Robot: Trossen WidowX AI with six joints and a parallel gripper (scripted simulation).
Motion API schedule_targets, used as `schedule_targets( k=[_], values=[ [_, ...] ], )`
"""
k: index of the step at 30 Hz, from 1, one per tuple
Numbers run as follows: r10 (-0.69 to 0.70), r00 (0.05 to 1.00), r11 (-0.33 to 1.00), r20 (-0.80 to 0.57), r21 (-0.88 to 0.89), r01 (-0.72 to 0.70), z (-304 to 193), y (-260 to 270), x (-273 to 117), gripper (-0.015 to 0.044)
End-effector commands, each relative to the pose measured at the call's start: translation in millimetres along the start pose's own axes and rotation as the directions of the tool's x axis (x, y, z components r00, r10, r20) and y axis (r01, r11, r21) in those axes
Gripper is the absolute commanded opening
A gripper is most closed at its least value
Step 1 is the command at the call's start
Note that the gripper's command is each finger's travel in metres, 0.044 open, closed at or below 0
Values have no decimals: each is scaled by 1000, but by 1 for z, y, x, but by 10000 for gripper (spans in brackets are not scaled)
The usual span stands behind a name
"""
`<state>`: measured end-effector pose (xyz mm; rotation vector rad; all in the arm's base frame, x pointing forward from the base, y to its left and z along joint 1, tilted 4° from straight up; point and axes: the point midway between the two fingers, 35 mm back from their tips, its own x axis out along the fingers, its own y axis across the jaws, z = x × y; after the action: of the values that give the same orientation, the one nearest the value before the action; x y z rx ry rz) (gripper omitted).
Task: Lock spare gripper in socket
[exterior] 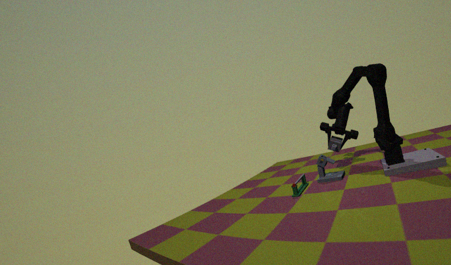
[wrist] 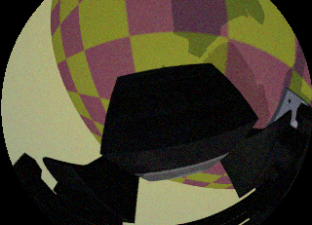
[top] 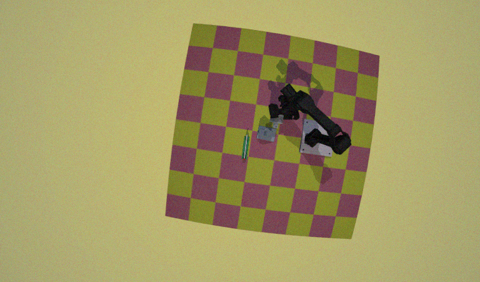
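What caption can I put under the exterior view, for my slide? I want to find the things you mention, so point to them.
Black robot arm holds a grey block (exterior: 335,143) in its pincer (exterior: 335,146) above a grey stand (exterior: 330,176).

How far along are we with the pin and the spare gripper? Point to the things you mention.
Pulling the pin looks done: the red-ended pin (top: 245,146) (exterior: 299,180) lies across the green stand (top: 248,142) (exterior: 302,190), away from the mount (top: 265,134) (exterior: 332,176).

In hand: the gray spare gripper (top: 276,120) (exterior: 334,144) (wrist: 172,131), clamped in the jaws above the mount, undocked.

Left: dock it, push the pin through socket and spigot, open the jaws and withdraw the arm.
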<state>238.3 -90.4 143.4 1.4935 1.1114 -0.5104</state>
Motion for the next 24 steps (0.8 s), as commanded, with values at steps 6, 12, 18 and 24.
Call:
schedule_targets(
  k=[6,12,18,24],
  values=[
    [10,999,981,-49,-193,-19,-9,1,2,0],
    [12,997,945,-78,-326,-37,-14,1,3,0],
    [14,994,891,-106,-451,-61,-19,1,3,0],
    [16,991,820,-134,-566,-90,-24,0,4,0]
  ],
)
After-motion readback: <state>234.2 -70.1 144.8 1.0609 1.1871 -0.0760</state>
